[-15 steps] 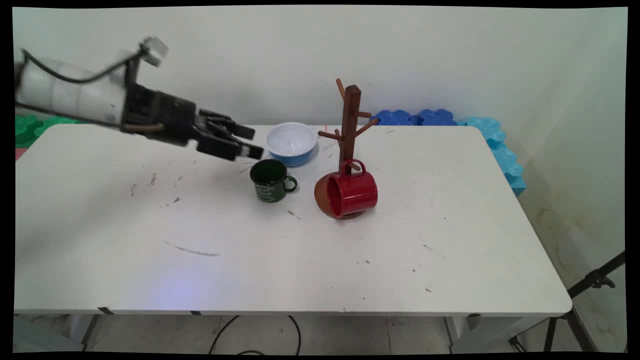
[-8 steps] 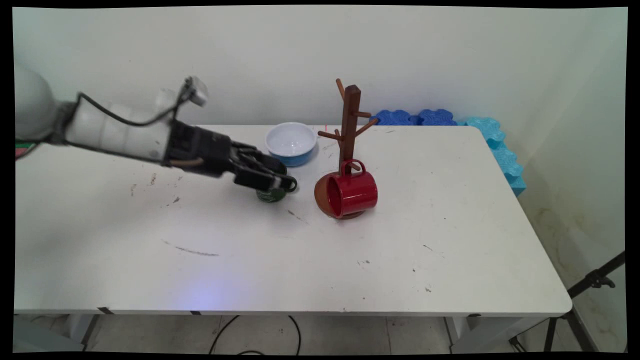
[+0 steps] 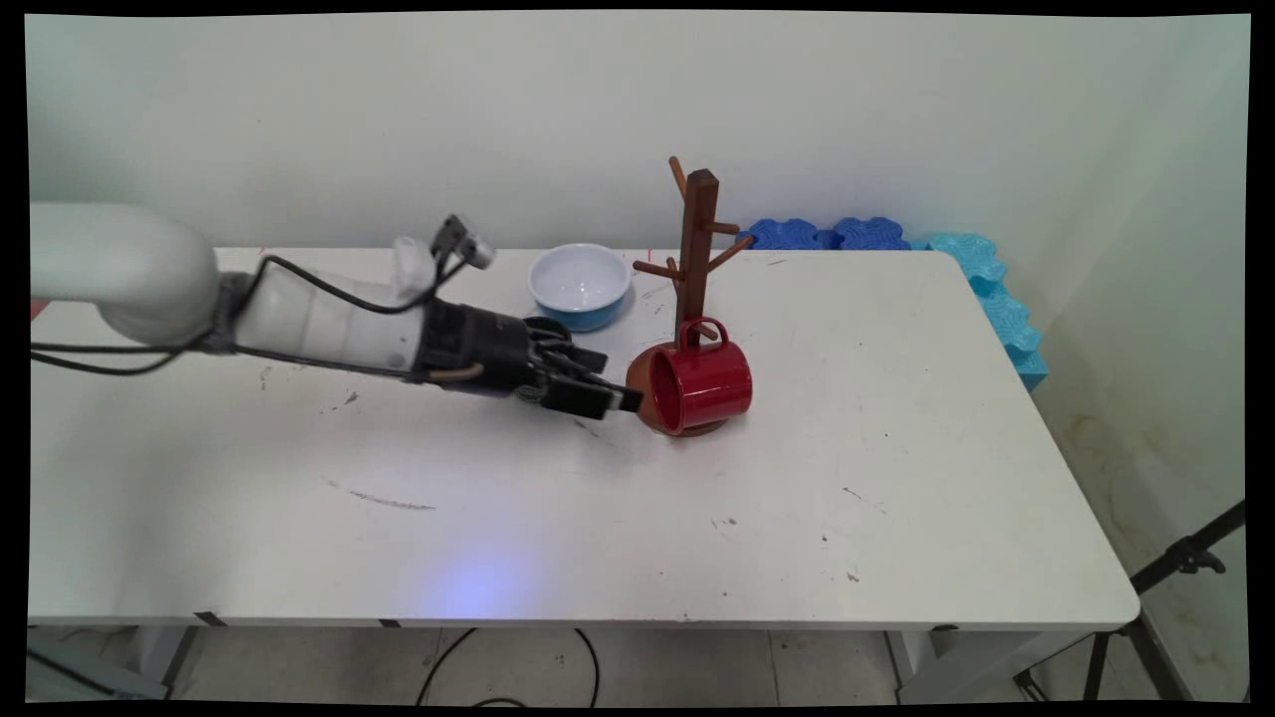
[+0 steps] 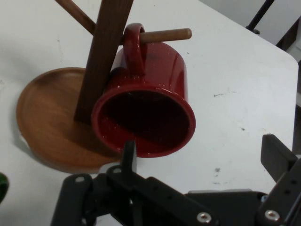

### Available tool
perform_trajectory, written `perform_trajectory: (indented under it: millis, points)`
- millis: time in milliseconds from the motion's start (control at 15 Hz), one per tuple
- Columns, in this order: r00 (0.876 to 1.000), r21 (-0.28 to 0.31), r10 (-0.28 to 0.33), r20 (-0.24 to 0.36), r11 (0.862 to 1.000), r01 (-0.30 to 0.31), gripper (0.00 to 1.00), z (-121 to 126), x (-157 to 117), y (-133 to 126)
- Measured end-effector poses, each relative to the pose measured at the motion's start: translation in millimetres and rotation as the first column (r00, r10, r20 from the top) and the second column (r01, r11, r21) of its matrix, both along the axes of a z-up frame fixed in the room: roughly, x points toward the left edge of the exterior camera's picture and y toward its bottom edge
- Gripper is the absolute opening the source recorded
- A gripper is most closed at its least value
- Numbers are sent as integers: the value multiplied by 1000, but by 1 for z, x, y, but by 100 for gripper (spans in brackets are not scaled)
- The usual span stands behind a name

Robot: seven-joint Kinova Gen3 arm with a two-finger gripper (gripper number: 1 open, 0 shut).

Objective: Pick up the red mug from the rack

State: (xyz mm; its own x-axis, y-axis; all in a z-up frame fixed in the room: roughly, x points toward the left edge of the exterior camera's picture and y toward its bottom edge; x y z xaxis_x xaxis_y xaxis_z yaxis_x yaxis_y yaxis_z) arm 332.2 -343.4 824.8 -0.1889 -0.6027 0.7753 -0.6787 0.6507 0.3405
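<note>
**Gripper at the mouth of the hung red mug**

Left of centre in the main view, our white arm (image 3: 299, 324) reaches in low over the bench (image 3: 896, 478), and behind its black wrist we can just glimpse the dark rim of a green mug (image 3: 543, 325), mostly hidden. Further back sits a blue bowl (image 3: 580, 284) with a white inside. Moving right, our gripper (image 3: 610, 390) is spread open and holds nothing; in the hand view one finger (image 4: 128, 155) lies at the lower rim of the red mug (image 4: 150, 92) and the other (image 4: 277, 153) stands well out to the side.

The red mug hangs by its handle from a low peg (image 4: 167, 35) of the wooden mug tree (image 3: 697, 249), mouth toward us, over the tree's round base (image 4: 44, 117).

We judge the hazards plain: a finger nudging the rim could swing the mug off its peg, and a push against the tree could slide or tip it. The hidden green mug could also be knocked by the wrist.
</note>
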Motion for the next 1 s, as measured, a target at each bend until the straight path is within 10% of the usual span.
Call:
perform_trajectory:
  millis: [1000]
  points:
    - [998, -19, 44, -47, 999, -45, 100, -64, -56, -28]
